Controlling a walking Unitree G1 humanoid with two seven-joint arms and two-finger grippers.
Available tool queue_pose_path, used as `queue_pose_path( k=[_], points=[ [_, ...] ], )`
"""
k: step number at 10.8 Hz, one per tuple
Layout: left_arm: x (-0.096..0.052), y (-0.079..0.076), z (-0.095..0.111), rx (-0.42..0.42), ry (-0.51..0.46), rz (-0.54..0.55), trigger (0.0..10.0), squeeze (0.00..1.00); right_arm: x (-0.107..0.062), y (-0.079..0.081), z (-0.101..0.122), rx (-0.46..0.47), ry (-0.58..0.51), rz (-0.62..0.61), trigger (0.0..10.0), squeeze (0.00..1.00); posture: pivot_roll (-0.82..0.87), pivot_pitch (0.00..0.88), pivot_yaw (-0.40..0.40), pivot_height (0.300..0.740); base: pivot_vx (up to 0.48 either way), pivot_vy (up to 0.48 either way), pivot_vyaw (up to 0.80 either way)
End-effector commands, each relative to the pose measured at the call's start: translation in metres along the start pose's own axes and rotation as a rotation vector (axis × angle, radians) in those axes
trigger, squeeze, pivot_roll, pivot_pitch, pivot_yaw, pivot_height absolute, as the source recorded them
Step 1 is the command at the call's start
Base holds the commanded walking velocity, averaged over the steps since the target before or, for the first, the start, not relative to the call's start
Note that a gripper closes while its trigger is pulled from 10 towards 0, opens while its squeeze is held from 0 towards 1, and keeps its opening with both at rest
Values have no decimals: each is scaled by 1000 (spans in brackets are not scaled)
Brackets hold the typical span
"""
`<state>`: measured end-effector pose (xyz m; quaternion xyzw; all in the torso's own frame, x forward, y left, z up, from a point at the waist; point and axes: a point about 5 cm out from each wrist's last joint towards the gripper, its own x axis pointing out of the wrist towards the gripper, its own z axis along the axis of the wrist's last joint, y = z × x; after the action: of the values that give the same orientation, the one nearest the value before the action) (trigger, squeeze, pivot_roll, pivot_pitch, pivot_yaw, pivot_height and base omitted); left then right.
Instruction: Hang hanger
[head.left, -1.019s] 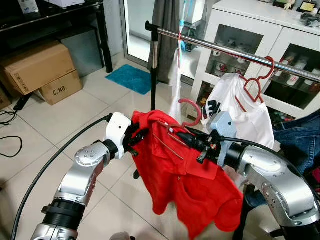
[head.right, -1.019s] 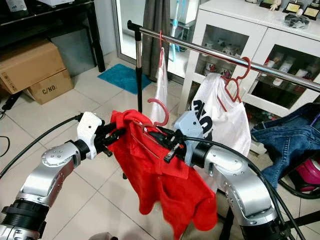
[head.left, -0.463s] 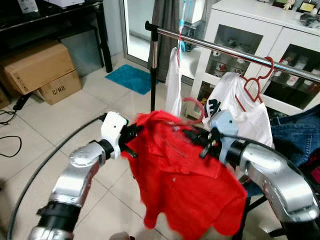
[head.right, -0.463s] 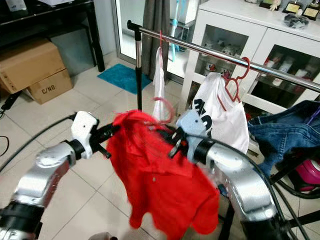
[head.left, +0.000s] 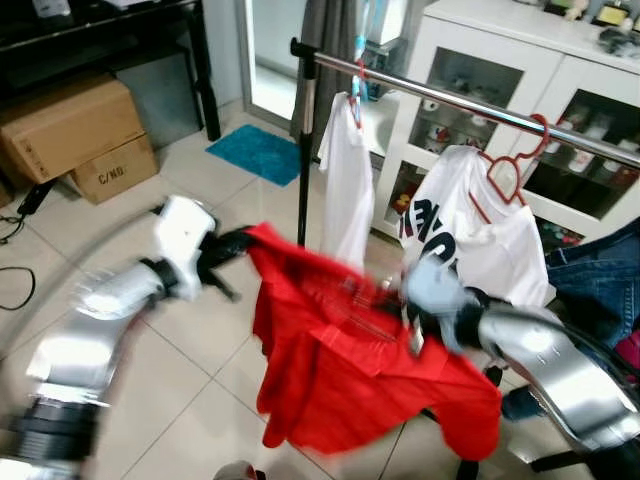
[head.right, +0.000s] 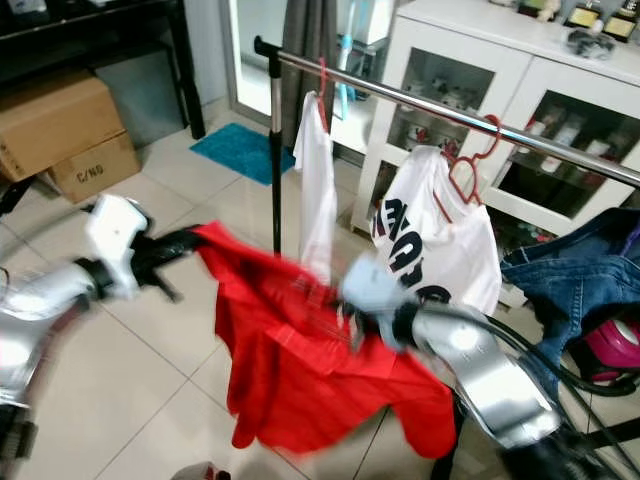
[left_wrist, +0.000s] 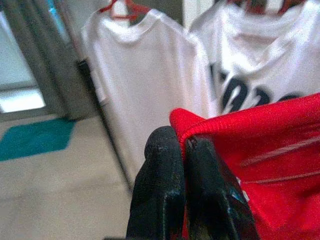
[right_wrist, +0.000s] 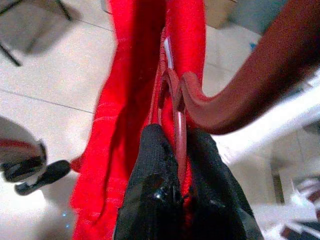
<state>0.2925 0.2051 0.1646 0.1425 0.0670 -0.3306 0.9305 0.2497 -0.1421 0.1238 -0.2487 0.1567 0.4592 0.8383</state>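
Note:
A red shirt (head.left: 340, 370) hangs stretched between my two arms, below the chrome clothes rail (head.left: 470, 102). My left gripper (head.left: 238, 244) is shut on the shirt's left shoulder edge (left_wrist: 200, 122); its black fingers (left_wrist: 165, 165) pinch the cloth. My right gripper (head.left: 392, 300) is shut on the red hanger (right_wrist: 175, 107) inside the shirt, its hook (right_wrist: 260, 85) curving past the fingers (right_wrist: 155, 160). Both arms are blurred. The shirt sits lower than the rail, in front of the white shirts.
Two white shirts (head.left: 345, 180) (head.left: 480, 240) hang on red hangers on the rail. The rail's black post (head.left: 304, 140) stands behind the red shirt. White cabinet (head.left: 520, 60) behind, jeans (head.left: 600, 270) at right, cardboard boxes (head.left: 70, 130) and a blue mat (head.left: 255, 152) at left.
The left arm rose and the right dropped, and they spread apart, the left swinging left. The red shirt stretched out wider. The camera view shifted a little.

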Motion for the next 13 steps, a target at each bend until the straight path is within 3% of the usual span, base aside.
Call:
queue_pose_path(
  k=[1, 3, 5, 7, 8, 11, 12, 13],
  points=[
    [-11, 20, 17, 55, -32, 97, 0, 0, -9, -4, -16, 10, 78, -2, 0, 0, 3, 0, -65, 740, 0, 0, 0],
    [-23, 41, 14, 91, 36, 174, 0, 0, -20, -4, -4, 66, -49, 61, 0, 0, 4, 0, -60, 740, 0, 0, 0],
    [-31, 55, -4, 112, 138, 243, 0, 0, -35, -7, 8, 134, -196, 127, 0, 0, -2, 0, -53, 740, 0, 0, 0],
    [-39, 66, -19, 28, 129, 313, 0, 0, -46, -8, 19, 216, -318, 175, 0, 0, -5, 0, -49, 740, 0, 0, 0],
    [-40, 76, -19, -136, -2, 379, 0, 0, -51, -4, 29, 261, -403, 233, 0, 0, -3, 0, -49, 740, 0, 0, 0],
    [-22, 69, -31, -499, -232, 322, 0, 0, -54, -3, 51, 414, -640, 296, 0, 0, -2, 0, -47, 740, 0, 0, 0],
    [-17, 64, -33, -529, -248, 297, 0, 0, -55, -4, 53, 435, -667, 292, 0, 0, -6, 0, -44, 740, 0, 0, 0],
    [-16, 63, -32, -512, -238, 278, 0, 0, -51, -9, 47, 426, -585, 223, 0, 0, -7, 0, -43, 740, 0, 0, 0]
  ],
)
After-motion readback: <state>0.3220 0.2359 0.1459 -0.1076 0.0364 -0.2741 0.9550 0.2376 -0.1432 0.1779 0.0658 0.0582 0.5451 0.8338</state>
